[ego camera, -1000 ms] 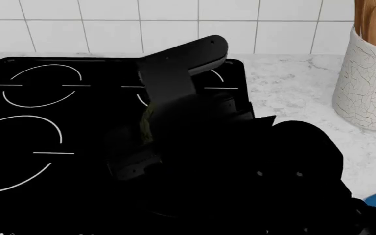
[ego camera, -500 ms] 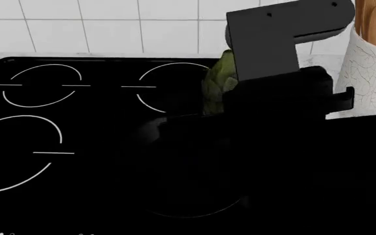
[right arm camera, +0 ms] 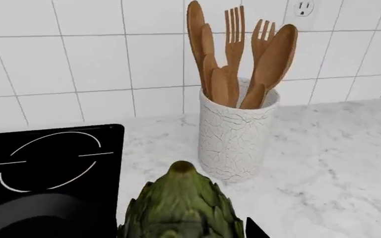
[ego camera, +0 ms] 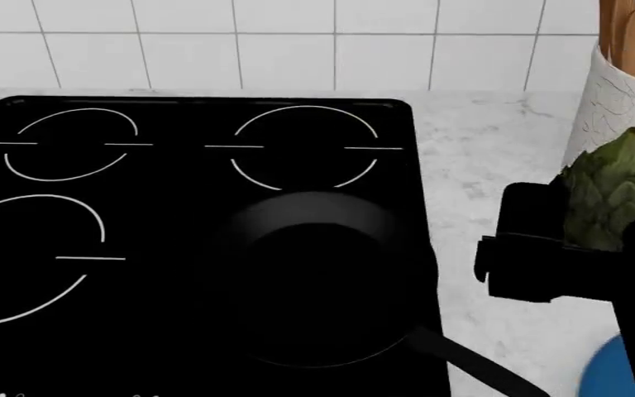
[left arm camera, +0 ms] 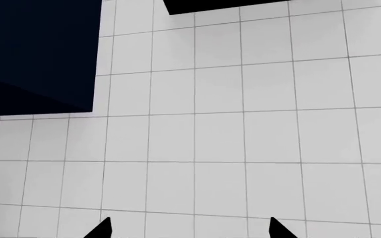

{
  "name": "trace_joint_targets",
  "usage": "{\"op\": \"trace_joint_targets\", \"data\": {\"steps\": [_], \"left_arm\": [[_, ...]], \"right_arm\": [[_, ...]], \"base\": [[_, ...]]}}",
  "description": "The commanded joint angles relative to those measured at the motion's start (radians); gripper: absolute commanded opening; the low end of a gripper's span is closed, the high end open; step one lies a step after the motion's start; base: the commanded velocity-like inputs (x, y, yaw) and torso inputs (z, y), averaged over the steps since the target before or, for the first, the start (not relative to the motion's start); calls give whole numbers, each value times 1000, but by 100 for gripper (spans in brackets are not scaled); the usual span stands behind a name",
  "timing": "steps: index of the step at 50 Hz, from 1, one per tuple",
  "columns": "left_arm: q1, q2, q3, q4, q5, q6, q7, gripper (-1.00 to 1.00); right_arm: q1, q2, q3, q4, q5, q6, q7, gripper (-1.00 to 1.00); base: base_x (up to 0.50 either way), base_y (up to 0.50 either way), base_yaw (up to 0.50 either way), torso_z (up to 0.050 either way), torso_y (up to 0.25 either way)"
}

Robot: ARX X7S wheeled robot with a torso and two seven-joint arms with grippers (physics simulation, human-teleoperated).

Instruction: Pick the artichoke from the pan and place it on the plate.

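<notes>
The olive-green artichoke hangs above the marble counter, right of the stovetop, with my right gripper shut on it. In the right wrist view the artichoke fills the space between the jaws, tip pointing away from the camera. The black pan sits on the stovetop with nothing in it, its handle running toward the front right. Only a sliver of the plate's blue rim shows at the bottom right. My left gripper is open and faces a white tiled wall.
A cracked-white utensil crock with wooden spoons and forks stands on the counter by the wall, just behind the artichoke. The black stovetop with white rings covers the left. A wall outlet sits above the crock.
My right arm swung right from over the pan with the artichoke, now over the counter by the crock. The pan, hidden before, is uncovered and holds nothing.
</notes>
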Motion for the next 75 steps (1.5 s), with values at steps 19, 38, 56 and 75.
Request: {"op": "trace_joint_targets", "data": {"steps": [19, 38, 56, 75], "left_arm": [[35, 7, 7, -15, 17, 40, 18, 100], [55, -2, -9, -8, 8, 51, 16, 100], [60, 9, 8, -33, 27, 72, 31, 100], [69, 8, 10, -30, 28, 77, 28, 100]], "right_arm": [[-508, 242, 364, -142, -52, -158, -77, -100], [-851, 192, 749, -184, -44, -103, -83, -100], [-993, 105, 920, -174, -79, -24, -103, -100], [-1110, 7, 1076, -174, -104, 40, -138, -100]], "base": [[0, 0, 0, 0, 1], [0, 0, 0, 0, 1], [0, 0, 0, 0, 1], [0, 0, 0, 0, 1]]}}
